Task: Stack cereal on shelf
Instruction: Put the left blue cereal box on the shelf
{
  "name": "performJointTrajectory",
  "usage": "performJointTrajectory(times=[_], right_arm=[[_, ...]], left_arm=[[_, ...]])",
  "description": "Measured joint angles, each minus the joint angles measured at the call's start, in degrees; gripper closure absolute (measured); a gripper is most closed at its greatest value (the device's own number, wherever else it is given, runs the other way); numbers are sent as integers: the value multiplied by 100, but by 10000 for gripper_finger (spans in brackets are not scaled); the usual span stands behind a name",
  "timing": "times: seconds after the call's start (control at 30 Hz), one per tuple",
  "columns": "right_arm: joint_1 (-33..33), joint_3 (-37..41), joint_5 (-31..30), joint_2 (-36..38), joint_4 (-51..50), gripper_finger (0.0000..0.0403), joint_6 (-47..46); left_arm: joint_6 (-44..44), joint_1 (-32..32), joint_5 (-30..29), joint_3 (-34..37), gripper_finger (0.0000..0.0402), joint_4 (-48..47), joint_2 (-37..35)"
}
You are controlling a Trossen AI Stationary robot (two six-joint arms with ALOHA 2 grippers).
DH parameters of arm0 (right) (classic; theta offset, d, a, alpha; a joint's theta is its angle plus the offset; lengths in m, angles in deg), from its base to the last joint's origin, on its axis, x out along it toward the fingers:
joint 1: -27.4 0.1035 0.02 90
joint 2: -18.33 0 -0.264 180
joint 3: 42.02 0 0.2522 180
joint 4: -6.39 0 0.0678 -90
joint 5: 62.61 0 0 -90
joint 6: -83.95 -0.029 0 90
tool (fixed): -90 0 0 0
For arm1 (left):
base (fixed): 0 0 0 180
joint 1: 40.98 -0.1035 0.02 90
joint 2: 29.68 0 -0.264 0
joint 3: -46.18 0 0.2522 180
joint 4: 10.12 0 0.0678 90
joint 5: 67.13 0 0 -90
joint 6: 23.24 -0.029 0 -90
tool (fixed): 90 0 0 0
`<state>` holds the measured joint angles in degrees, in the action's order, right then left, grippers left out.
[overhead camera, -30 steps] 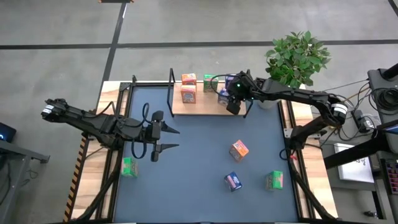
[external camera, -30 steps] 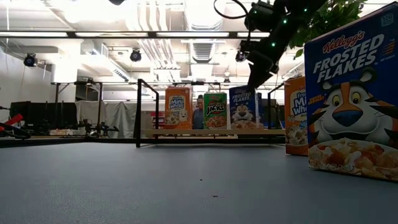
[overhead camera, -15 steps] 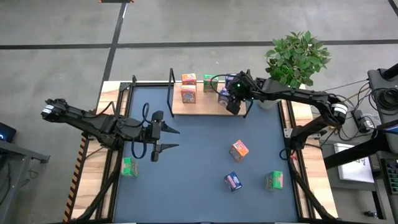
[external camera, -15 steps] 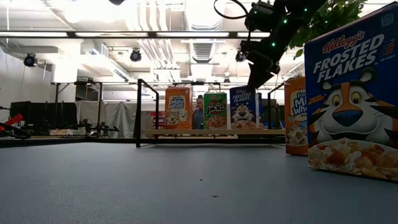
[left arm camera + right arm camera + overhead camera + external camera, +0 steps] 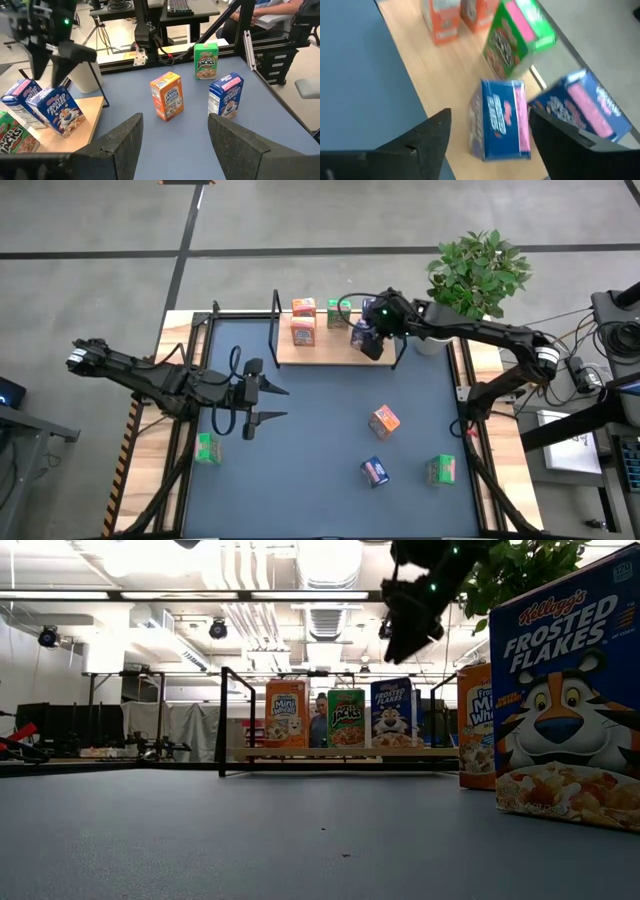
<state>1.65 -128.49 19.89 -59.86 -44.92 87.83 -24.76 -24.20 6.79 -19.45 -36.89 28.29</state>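
OK, my right gripper (image 5: 366, 340) hangs above the shelf (image 5: 335, 352), jaws apart, blue box (image 5: 501, 126) released upright. Best retreat straight up to avoid clipping it.

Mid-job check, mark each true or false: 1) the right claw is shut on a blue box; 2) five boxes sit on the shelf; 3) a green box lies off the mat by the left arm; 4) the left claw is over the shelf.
1) False: the right claw is open above the blue box, clear of it.
2) True: five stand on the shelf.
3) True: the green box lies on the wood edge.
4) False: the left claw waits over the table.
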Motion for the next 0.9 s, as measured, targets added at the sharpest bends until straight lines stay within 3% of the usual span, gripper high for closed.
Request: performJointTrajectory(times=[0.13,0.4,0.6,0.9], right_arm=[[79,-129,-1,7,38,201,-144],[70,-40,-460,-276,36,377,-204],[73,-59,-551,-511,-78,391,59],[59,-194,-920,-404,-908,394,1401]], left_arm=[[-89,0,2,0,193,-1,0],[-183,0,0,0,193,1,0],[-184,0,0,0,193,1,0],[-183,0,0,0,193,-17,0]])
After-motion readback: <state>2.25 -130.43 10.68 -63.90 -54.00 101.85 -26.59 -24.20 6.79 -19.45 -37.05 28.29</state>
